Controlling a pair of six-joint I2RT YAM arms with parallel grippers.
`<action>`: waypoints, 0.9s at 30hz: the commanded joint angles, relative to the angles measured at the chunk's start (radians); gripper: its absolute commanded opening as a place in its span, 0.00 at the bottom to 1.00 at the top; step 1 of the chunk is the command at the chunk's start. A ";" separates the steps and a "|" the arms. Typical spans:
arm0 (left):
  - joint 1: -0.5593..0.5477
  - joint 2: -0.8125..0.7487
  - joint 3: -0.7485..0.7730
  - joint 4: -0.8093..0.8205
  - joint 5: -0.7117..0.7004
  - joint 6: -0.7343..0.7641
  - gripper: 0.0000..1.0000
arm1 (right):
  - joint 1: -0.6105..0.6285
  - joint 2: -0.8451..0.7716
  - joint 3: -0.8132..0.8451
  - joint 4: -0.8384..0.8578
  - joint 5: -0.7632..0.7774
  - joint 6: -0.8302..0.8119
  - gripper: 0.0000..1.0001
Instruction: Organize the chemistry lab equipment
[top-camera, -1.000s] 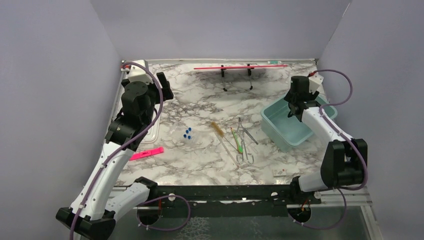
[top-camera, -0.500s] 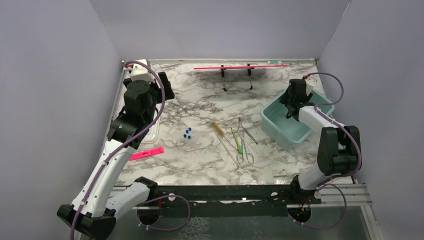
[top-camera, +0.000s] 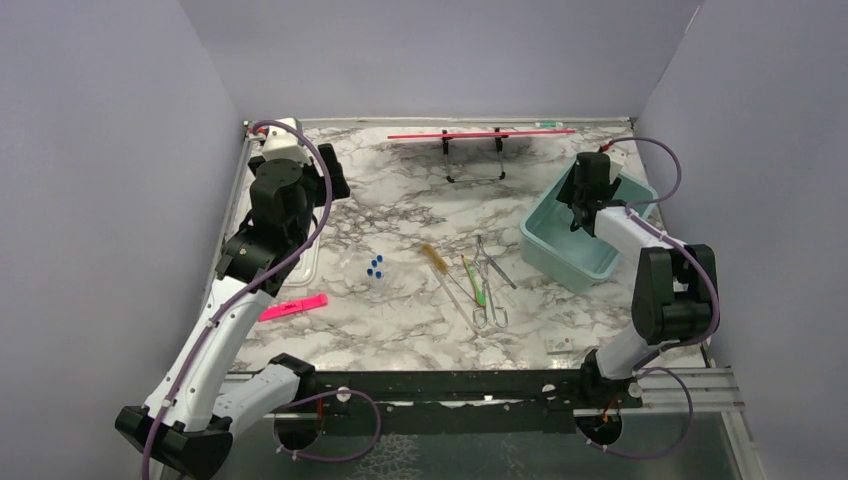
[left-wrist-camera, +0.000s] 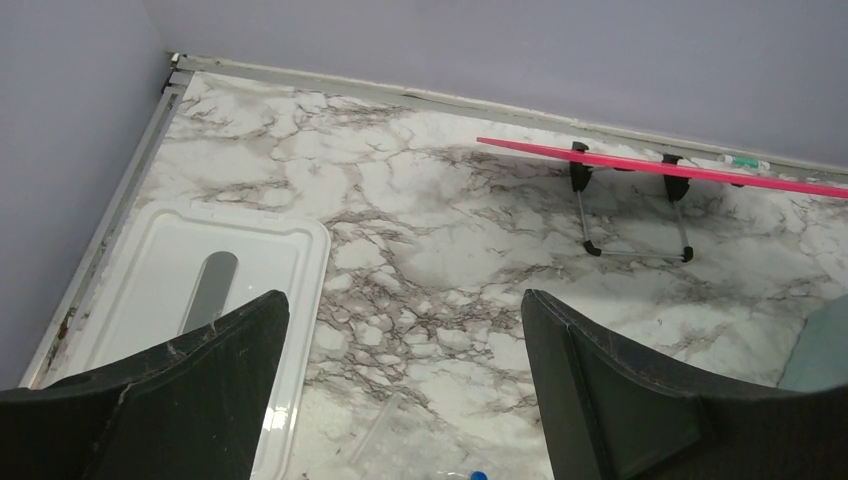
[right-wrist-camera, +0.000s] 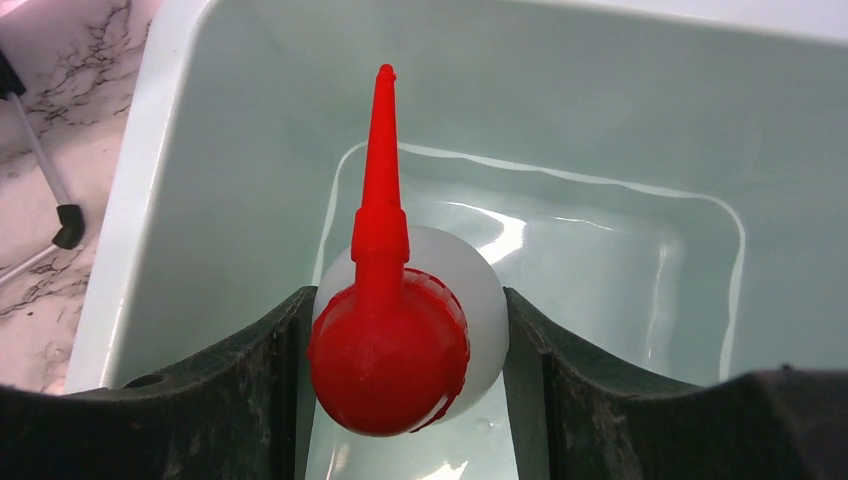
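Right gripper (top-camera: 586, 206) is clamped on the one small squeeze bottle (right-wrist-camera: 385, 350), on its body just under the red cap, over the inside of the teal bin (top-camera: 556, 263) at 3 o'clock on the worktop. The bottle is probably light, soft-walled and slippery, so grip gently near the stiff shoulder. Left gripper (left-wrist-camera: 405, 305) has its jaws apart and is empty, at 10 o'clock. Mid-worktop: four blue-capped tubes (top-camera: 375, 267), one bristly brush (top-camera: 434, 257), one green-handled tool (top-camera: 478, 291), one forceps (top-camera: 491, 300), one thin rod (top-camera: 453, 291).

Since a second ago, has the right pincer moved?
Yes, slightly: the right pincer, holding the squeeze bottle over the teal bin, has shifted left and toward the back, nearer the black stand.
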 joint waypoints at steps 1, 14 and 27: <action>-0.005 0.000 -0.004 0.015 0.017 -0.003 0.89 | -0.002 0.014 0.011 -0.008 0.042 -0.020 0.40; -0.005 -0.004 -0.005 0.016 0.027 -0.003 0.90 | -0.002 0.000 -0.013 0.033 -0.015 0.009 0.55; -0.005 -0.012 -0.002 0.014 0.030 -0.003 0.90 | -0.002 -0.104 0.047 -0.093 0.020 0.039 0.70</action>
